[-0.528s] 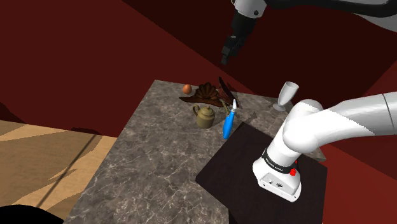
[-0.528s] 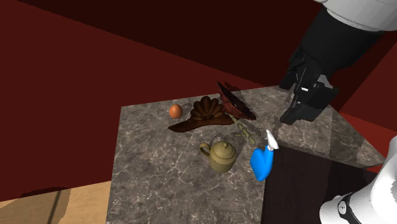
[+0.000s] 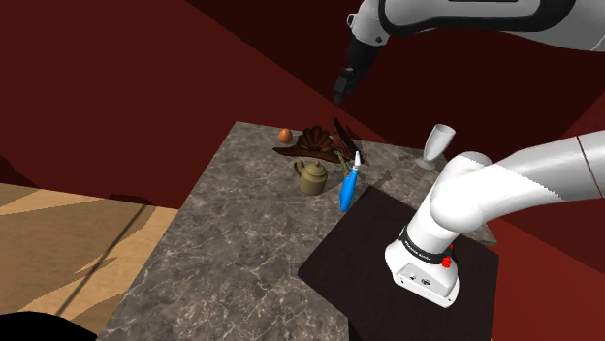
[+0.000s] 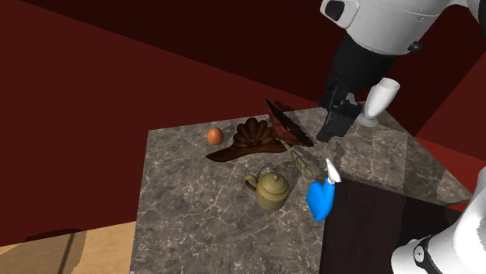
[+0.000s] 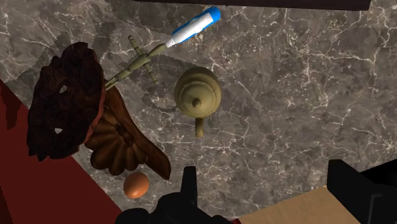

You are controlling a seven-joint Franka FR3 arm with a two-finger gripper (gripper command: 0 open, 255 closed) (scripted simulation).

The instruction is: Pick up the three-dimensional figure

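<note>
The figure [image 3: 312,142] is a dark brown carved piece with a fan-shaped back, lying on the marble table [image 3: 233,252] near its far edge. It also shows in the second exterior view as the figure [image 4: 251,137] and in the wrist view as the figure [image 5: 119,144], beside an orange ball [image 5: 136,185]. My black gripper [image 3: 341,89] hangs high above the table's far edge, up and to the right of the figure in the shoulder view. In the second exterior view the gripper [image 4: 336,124] is to the figure's right. The gripper [image 5: 267,191] is open and holds nothing.
A dark red carved panel [image 4: 288,123] leans next to the figure. An olive teapot [image 3: 311,177], a thin olive stick [image 5: 132,63] and a blue-and-white tube [image 3: 348,186] lie nearer the stand. A white goblet [image 3: 434,144] stands at the table's far corner. Dark red walls [image 3: 145,87] rise behind.
The gripper has shifted to the second exterior view's left, closer to the figure, and the goblet behind it has come into sight. Nothing on the table moved.
</note>
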